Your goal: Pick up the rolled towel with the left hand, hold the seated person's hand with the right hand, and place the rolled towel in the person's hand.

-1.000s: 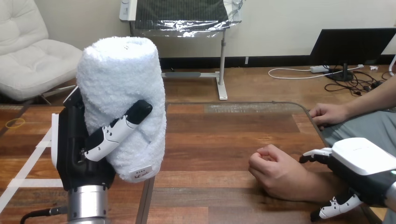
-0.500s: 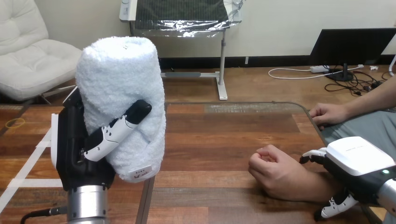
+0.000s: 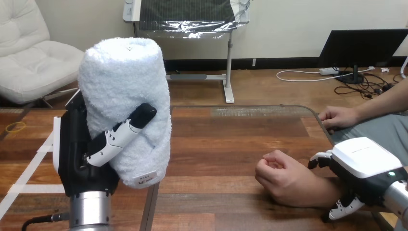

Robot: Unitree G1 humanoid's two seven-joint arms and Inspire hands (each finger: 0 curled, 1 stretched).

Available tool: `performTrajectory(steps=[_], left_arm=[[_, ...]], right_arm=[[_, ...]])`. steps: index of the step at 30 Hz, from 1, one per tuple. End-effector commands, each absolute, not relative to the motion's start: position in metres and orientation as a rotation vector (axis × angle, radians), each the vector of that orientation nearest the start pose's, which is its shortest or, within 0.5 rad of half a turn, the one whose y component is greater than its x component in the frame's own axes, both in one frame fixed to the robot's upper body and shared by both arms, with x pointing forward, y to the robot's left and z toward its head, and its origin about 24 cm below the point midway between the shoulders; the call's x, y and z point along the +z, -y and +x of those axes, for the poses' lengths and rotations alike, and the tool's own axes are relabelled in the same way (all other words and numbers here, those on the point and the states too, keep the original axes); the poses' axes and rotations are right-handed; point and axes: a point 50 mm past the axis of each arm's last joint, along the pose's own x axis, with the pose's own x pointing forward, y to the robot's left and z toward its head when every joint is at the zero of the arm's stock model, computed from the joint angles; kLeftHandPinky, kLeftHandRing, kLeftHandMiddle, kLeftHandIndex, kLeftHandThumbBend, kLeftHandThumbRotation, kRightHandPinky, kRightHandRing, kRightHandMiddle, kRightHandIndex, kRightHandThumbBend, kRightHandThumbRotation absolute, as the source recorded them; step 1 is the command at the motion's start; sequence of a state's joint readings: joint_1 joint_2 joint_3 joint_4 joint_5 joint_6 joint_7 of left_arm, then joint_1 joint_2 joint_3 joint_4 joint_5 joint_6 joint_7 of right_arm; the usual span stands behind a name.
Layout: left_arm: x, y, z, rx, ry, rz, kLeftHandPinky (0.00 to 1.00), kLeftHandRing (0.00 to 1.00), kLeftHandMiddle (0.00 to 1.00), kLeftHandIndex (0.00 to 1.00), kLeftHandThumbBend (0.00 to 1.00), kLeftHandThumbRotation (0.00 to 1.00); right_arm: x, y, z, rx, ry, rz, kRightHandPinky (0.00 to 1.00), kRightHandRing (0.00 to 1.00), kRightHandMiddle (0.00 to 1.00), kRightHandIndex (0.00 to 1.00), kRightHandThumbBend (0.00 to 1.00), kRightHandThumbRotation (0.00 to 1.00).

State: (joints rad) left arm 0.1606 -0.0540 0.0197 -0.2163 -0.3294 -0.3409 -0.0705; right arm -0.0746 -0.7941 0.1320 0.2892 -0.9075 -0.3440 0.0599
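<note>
With the left hand (image 3: pixel 77 154) curled round the rolled towel (image 3: pixel 122 86), upright above the left of the counter (image 3: pixel 216 144), settle the right hand (image 3: pixel 365 161) over the wrist behind the person's nearer hand (image 3: pixel 281 175), fisted on the wood; cannot tell if closed there. Grip softly, then cross the bare wood between, low

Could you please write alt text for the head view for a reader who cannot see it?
The robot's left hand holds a rolled white terry towel upright above the wooden table. At the right, its right hand sits over the wrist of the person's hand, which rests curled on the table.
</note>
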Motion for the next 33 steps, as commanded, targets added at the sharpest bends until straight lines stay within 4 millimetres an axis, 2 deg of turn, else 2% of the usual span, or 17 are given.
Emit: performTrajectory(steps=[1, 7, 16, 25, 33], left_arm=[[0.1079, -0.1644, 0.216, 0.05, 0.539, -0.363, 0.14, 0.21, 0.29, 0.35, 0.44, 0.0], [0.1091, -0.1652, 0.2151, 0.055, 0.537, -0.366, 0.14, 0.21, 0.29, 0.35, 0.43, 0.0], [0.1097, -0.1673, 0.214, 0.06, 0.547, -0.367, 0.13, 0.2, 0.29, 0.35, 0.41, 0.0], [0.1094, -0.1691, 0.2132, 0.067, 0.548, -0.36, 0.13, 0.2, 0.29, 0.35, 0.4, 0.0], [0.1095, -0.1696, 0.2131, 0.069, 0.545, -0.371, 0.13, 0.21, 0.29, 0.35, 0.41, 0.0]], right_arm=[[0.0542, 0.2708, 0.265, 0.454, -0.022, -1.701, 0.71, 0.73, 0.75, 0.76, 1.0, 0.24], [0.0512, 0.2712, 0.2655, 0.476, -0.042, -1.692, 0.7, 0.72, 0.73, 0.74, 1.0, 0.22], [0.0481, 0.2728, 0.2656, 0.491, -0.093, -1.655, 0.64, 0.68, 0.7, 0.71, 1.0, 0.18], [0.0463, 0.2735, 0.2655, 0.517, -0.16, -1.63, 0.52, 0.61, 0.65, 0.67, 1.0, 0.14], [0.0449, 0.2738, 0.2653, 0.542, -0.222, -1.587, 0.4, 0.5, 0.57, 0.62, 1.0, 0.11]])
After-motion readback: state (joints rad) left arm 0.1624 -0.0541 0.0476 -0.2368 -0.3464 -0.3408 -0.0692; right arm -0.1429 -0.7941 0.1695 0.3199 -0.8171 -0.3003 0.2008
